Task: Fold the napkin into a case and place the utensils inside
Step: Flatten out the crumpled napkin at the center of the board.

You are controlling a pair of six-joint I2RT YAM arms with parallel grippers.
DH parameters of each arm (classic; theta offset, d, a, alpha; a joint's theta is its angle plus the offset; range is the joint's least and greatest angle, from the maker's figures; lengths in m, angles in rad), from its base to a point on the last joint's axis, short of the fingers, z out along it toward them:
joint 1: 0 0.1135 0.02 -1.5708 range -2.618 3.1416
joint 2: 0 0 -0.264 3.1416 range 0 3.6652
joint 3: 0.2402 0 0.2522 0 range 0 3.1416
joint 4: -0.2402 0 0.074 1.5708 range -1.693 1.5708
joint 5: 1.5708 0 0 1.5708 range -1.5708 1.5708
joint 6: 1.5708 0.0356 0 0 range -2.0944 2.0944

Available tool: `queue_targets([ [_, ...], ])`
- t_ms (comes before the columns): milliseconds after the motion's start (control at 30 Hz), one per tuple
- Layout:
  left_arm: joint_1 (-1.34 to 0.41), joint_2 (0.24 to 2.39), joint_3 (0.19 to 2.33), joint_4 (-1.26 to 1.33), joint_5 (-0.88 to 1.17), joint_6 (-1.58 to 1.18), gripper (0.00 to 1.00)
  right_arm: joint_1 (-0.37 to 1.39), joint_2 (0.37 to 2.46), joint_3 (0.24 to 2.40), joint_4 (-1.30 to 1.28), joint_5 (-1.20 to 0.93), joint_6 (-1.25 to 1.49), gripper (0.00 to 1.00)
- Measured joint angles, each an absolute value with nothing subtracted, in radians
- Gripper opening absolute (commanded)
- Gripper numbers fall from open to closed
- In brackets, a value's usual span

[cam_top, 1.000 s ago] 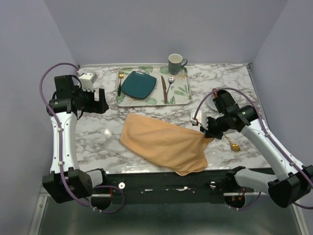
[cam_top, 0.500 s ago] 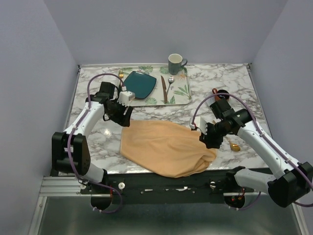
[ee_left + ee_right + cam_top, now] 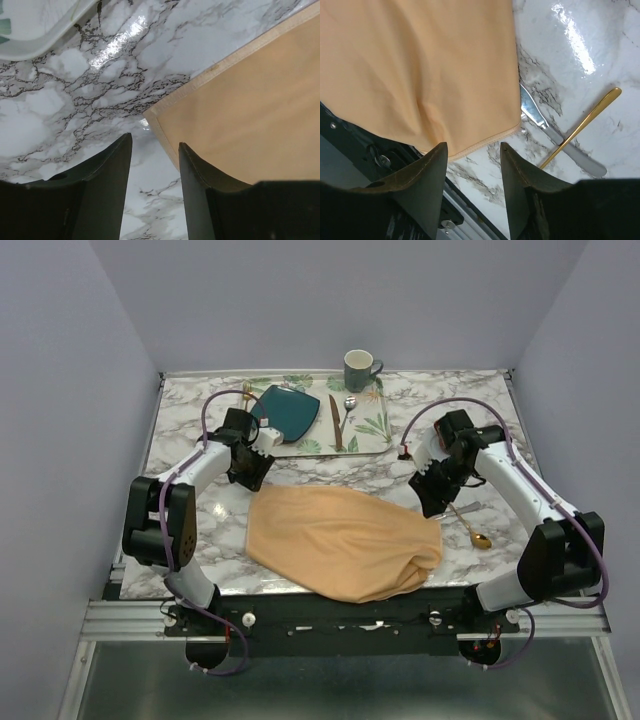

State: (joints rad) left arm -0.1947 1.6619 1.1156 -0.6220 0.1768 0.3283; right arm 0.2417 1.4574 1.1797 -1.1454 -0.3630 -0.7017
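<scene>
left hand and right hand half open, empty, by the napkin's edges.

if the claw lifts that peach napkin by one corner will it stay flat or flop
Probably flops: the napkin lies in soft rounded folds and shallow creases. It looks thin and light, its hemmed corner flat on the table. On that glossy marble it may slide when pushed.

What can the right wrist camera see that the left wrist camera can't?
Only the right wrist view shows the silver knife and the gold spoon, lying crossed. Only the left wrist view shows the tray. Both show the peach napkin, the marble table and an open pincer: right pincer, left pincer.
</scene>
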Motion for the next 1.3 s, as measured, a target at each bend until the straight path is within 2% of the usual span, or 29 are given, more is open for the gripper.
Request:
queue_targets([
  [433,-0.245,1.742,1.101,-0.52,0.094,0.325,0.49,0.233,1.468,1.213,-1.149,-0.36,-0.645,0.57],
  [500,-0.249,1.757,1.096,-0.513,0.082,0.325,0.45,0.231,1.468,1.215,-1.15,-0.358,-0.642,0.61],
  [600,-0.25,1.765,1.098,-0.5,0.076,0.326,0.31,0.229,1.468,1.224,-1.149,-0.356,-0.635,0.64],
  [633,-0.251,1.766,1.098,-0.497,0.077,0.327,0.22,0.228,1.468,1.226,-1.149,-0.356,-0.632,0.64],
  [700,-0.251,1.767,1.098,-0.497,0.079,0.329,0.11,0.227,1.47,1.226,-1.15,-0.356,-0.628,0.64],
  [733,-0.251,1.766,1.099,-0.5,0.083,0.333,0.0,0.227,1.471,1.227,-1.149,-0.357,-0.625,0.64],
  [867,-0.251,1.738,1.097,-0.539,0.094,0.354,0.0,0.227,1.492,1.244,-1.147,-0.379,-0.612,0.63],
  [1000,-0.251,1.496,1.058,-0.607,0.141,0.405,0.0,0.227,1.509,1.266,-1.134,-0.418,-0.594,0.63],
  [1133,-0.258,1.146,1.05,-0.656,0.199,0.513,0.0,0.227,1.533,1.292,-1.116,-0.464,-0.576,0.63],
  [1300,-0.278,0.961,0.939,-0.766,0.245,0.657,0.0,0.227,1.629,1.307,-1.099,-0.494,-0.553,0.63],
])
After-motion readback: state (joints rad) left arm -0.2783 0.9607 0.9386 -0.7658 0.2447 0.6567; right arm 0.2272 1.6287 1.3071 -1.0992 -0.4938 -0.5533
